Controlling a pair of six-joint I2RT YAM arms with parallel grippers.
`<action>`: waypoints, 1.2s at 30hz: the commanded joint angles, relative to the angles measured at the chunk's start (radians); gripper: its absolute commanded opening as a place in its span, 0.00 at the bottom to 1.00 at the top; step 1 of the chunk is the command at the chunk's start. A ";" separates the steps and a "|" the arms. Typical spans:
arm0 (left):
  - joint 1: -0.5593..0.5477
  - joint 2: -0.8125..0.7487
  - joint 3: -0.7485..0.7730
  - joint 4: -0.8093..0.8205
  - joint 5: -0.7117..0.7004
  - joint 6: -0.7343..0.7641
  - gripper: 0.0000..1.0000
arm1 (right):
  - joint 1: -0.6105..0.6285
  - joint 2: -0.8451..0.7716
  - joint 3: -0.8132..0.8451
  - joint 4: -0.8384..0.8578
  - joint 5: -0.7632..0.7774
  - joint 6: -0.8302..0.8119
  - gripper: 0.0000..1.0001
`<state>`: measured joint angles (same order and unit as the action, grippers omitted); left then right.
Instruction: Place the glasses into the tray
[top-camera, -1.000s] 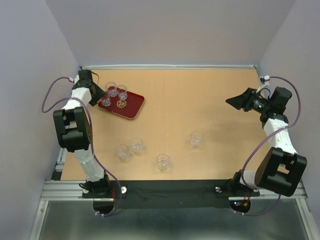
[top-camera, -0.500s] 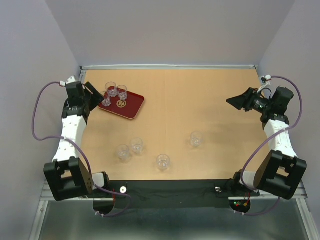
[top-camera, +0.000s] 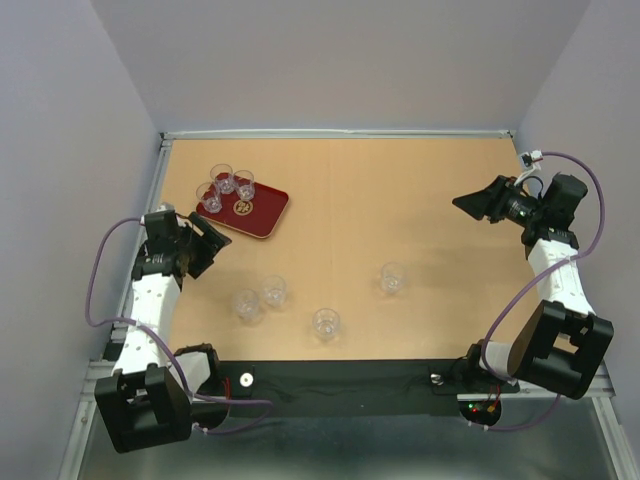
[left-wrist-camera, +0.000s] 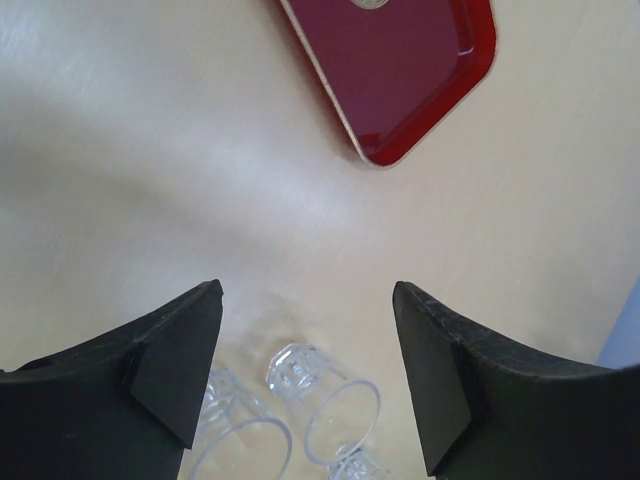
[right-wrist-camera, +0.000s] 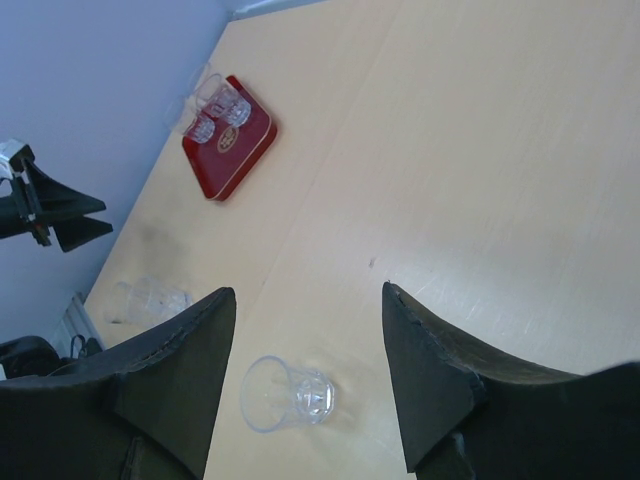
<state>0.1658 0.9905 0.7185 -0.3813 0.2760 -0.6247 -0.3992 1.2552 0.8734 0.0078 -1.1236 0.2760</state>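
Left pincer (left-wrist-camera: 306, 292) spread wide near two glasses (left-wrist-camera: 322, 395), tray (left-wrist-camera: 400, 70) beyond.

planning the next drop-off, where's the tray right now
In the top external view the tray sits at the far left of the table, three glasses clustered at its far-left corner, with the left gripper hovering just nearer the robot.

I see a light wooden tabletop (top-camera: 420, 190) boxed in by pale grey walls (top-camera: 330, 60) on the left, far and right. A black strip (top-camera: 350, 378) runs along its near edge.
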 joint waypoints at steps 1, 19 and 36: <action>-0.003 -0.027 -0.019 -0.106 -0.012 -0.064 0.80 | -0.007 -0.023 -0.005 0.023 -0.013 -0.018 0.66; -0.163 -0.029 0.064 -0.335 -0.049 -0.268 0.74 | -0.007 -0.014 -0.005 0.023 -0.004 -0.017 0.66; -0.293 -0.038 0.082 -0.444 -0.103 -0.395 0.58 | -0.007 -0.013 -0.001 0.023 -0.010 -0.008 0.66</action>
<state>-0.1192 0.9672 0.8181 -0.7860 0.1928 -0.9817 -0.3992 1.2552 0.8734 0.0078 -1.1229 0.2764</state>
